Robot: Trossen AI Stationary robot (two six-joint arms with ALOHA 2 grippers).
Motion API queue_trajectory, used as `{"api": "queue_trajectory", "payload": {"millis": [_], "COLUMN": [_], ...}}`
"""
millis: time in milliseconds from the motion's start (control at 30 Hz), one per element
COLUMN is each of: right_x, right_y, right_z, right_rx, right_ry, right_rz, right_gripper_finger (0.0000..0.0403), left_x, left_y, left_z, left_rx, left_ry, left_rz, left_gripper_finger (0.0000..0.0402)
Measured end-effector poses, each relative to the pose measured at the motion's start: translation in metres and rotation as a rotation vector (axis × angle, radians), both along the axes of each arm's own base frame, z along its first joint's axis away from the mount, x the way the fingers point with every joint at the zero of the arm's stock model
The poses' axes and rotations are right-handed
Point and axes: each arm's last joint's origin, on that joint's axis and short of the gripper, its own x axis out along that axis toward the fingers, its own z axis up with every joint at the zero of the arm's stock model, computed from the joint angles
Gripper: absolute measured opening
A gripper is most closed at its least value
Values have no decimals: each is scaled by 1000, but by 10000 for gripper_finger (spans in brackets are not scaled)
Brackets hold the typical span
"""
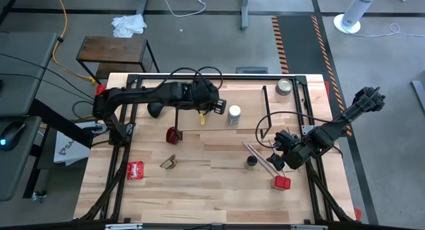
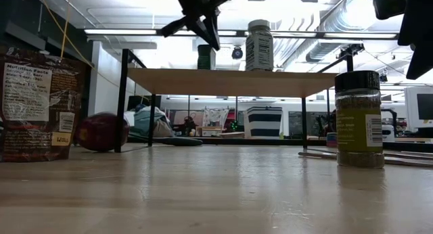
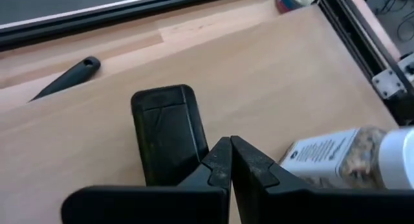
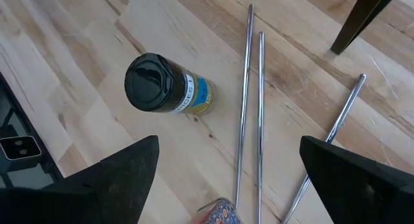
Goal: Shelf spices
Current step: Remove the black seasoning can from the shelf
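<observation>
A: The right gripper (image 4: 226,169) hangs with its two dark fingers spread wide apart, holding nothing, just above the dark black-capped spice jar with the blue-and-yellow label (image 4: 165,85). That jar stands upright on the butcher-block tabletop (image 1: 199,183), on the near side of the long light-wood shelf on thin black rod frames (image 2: 226,82) and off toward its right end.

B: And the left gripper (image 3: 229,156)?

A: Its fingers are pressed together, empty, above the shelf board. A black-capped jar (image 3: 167,130) and the clear white-capped jar (image 1: 234,114) already stand on the shelf — the low view shows both on top of the board.

B: So the job now is picking up the floor-level jar.

A: I'd say so. The jar sits off-centre from the open fingers, so the gripper should shift over it first, then descend squarely and close on the body below the cap. Two thin metal rods (image 4: 249,101) lie just beside the jar — one finger has to pass between jar and rods without nudging either. A tilted grip could tip it.

B: Then lift clear of the shelf edge before moving across.
</observation>
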Motion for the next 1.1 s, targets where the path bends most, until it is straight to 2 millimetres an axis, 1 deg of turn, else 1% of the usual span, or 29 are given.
{"api": "queue_trajectory", "payload": {"millis": [233,300,367,467,500,567,633,700,800,900,967,1100], "right_x": [0,0,1,1,1,2,2,2,2,2,2,3], "right_y": [0,0,-1,-1,-1,-1,-1,-1,-1,-1,-1,0], "right_z": [0,0,0,1,1,1,1,1,1,1,1,1], "right_rx": [-5,-14,-24,-22,-21,-18,-17,-15,-15,-15,-14,-9], "right_ry": [-4,-11,-20,-24,-23,-26,-30,-33,-33,-33,-34,-37], "right_rz": [-3,-8,-14,-19,-19,-19,-17,-17,-17,-16,-16,-19], "right_gripper_finger": [371,371,371,371,371,371,371,371,371,371,371,371], "left_x": [-14,-20,-24,-25,-25,-28,-36,-44,-52,-56,-56,-53], "left_y": [-14,-17,-19,-22,-23,-27,-30,-31,-27,-21,-16,-2], "left_z": [3,7,13,21,25,41,59,71,81,88,88,79], "left_rx": [-5,1,8,12,24,67,130,203,294,328,331,369], "left_ry": [70,81,58,13,-6,-67,-104,-101,-68,-76,-56,38], "left_rz": [5,14,22,3,-19,-88,-179,-262,-340,-423,-509,-655], "left_gripper_finger": [0,0,0,0,0,0,3,15,50,107,153,238]}}
